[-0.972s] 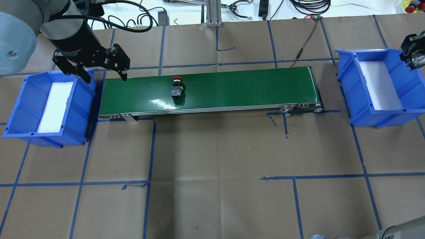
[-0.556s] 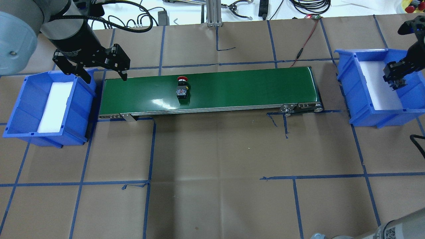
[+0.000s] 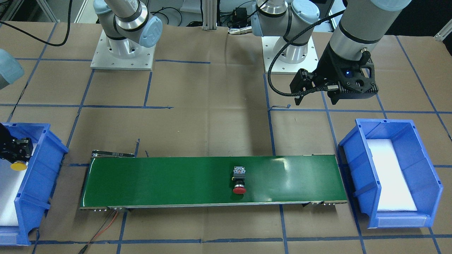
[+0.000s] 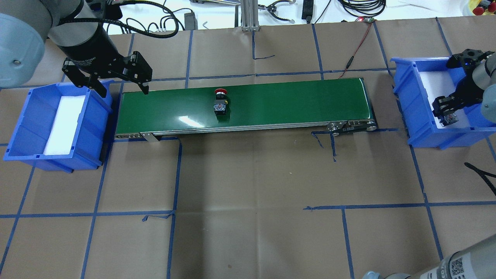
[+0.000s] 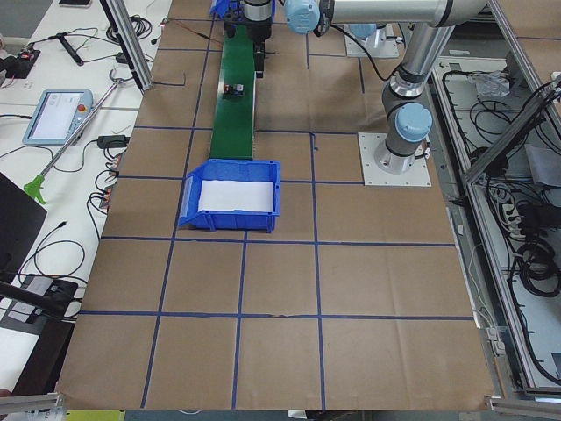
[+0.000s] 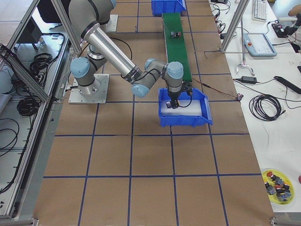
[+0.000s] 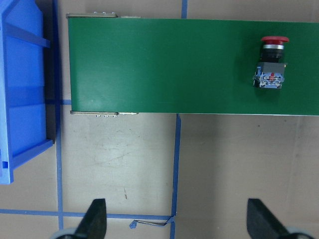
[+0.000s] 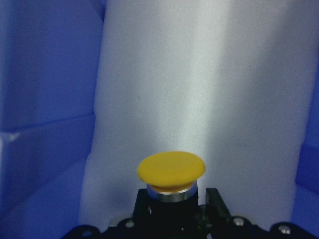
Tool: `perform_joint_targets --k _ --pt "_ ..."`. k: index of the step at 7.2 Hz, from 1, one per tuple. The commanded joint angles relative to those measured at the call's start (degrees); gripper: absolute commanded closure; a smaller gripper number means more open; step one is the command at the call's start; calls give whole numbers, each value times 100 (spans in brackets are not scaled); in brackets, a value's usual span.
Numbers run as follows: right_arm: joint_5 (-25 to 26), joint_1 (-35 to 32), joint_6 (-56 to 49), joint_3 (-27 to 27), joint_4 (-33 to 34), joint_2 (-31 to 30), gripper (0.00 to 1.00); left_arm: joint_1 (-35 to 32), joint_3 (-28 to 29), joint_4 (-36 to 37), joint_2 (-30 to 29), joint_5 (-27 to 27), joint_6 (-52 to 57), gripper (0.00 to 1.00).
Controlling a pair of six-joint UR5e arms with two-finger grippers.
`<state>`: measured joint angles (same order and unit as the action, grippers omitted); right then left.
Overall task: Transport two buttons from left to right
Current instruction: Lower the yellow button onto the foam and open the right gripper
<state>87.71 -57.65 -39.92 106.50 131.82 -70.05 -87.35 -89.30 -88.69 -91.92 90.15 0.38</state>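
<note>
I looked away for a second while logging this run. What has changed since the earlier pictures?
The red button rode the conveyor belt further toward the right bin. The right gripper, shut on the yellow button, came down into that bin. The left gripper stayed open over the belt's left end.

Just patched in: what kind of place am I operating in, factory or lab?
Most likely a robotics lab cell, not a factory: a short green conveyor belt between two blue bins on a paper-covered table gridded with blue tape, with a teach pendant on a side bench.
</note>
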Motion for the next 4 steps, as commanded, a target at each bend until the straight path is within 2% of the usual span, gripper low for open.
perform_joint_targets --k 1,2,3,4 --pt "44 70 54 20 160 124 93 -1 0 1 8 -7 -3 0" --pt "62 70 63 37 151 132 92 -2 0 1 8 -7 -3 0" --pt "62 70 63 81 160 141 86 7 0 1 8 -7 -3 0" --pt "45 70 63 99 169 141 61 7 0 1 16 -7 14 0"
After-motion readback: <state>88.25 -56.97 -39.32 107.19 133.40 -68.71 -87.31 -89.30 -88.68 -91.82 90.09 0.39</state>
